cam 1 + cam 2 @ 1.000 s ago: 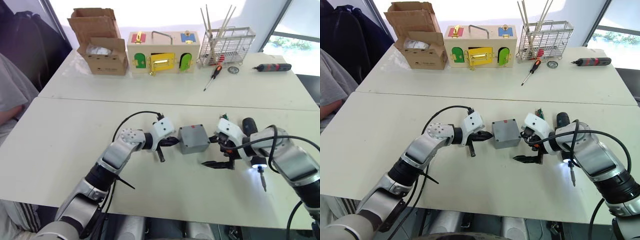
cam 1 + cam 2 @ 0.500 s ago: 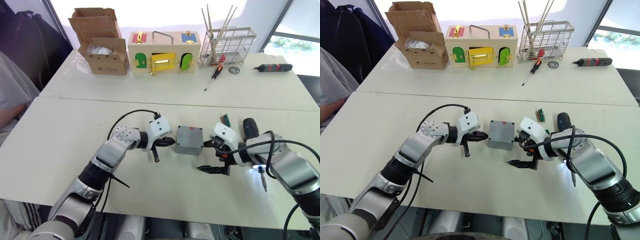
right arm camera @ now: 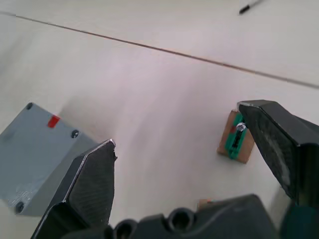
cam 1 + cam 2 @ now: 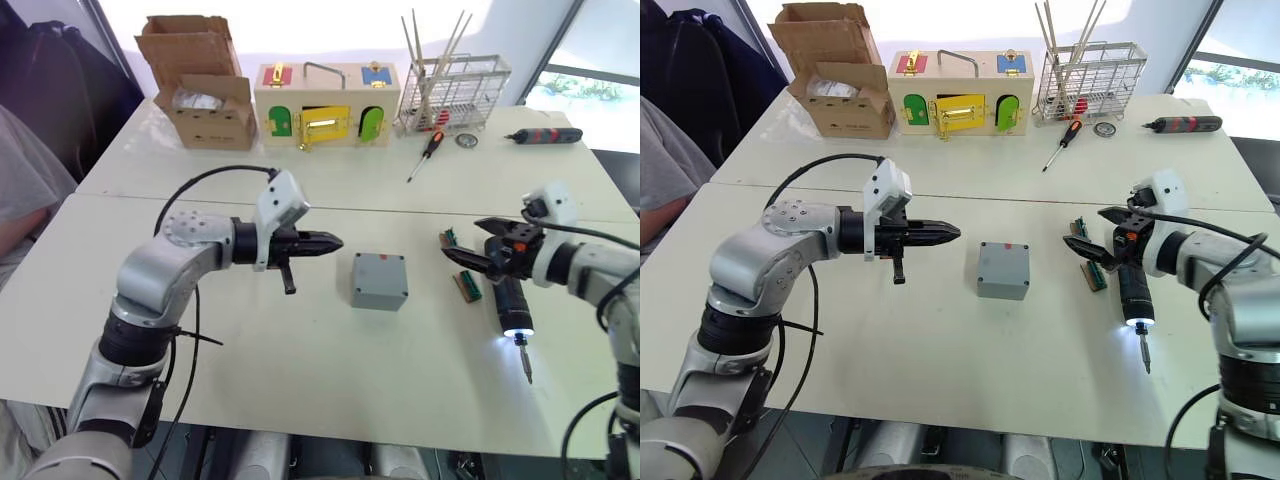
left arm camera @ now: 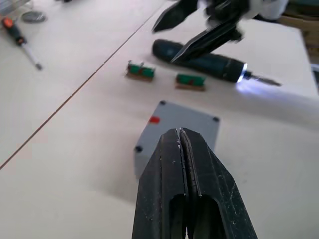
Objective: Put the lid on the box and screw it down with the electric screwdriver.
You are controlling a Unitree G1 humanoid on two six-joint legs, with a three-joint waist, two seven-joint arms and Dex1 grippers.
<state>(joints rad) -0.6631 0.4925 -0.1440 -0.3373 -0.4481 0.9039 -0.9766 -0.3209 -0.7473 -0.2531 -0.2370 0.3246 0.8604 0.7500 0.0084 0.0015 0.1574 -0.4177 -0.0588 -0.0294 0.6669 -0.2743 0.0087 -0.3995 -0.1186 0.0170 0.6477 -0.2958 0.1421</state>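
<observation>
The matte white desk (image 4: 300,380) carries the box (image 4: 379,280), a smooth grey plastic square with the lid (image 5: 185,122) seated on top, corner screws dark. At its 3 o'clock lies the screwdriver (image 4: 512,303), a dark cylinder, long axis toward 6, bit tip lit. Left claw (image 4: 330,242) is closed and empty at 9; right claw (image 4: 470,243) gapes wide in the air beside the screwdriver's butt

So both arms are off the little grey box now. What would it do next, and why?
Probably lower the right gripper onto the electric screwdriver. Its fingers are open in the air beside the tool, which lies on the table with its light on, and the box already appears closed, with screws at its corners.
</observation>
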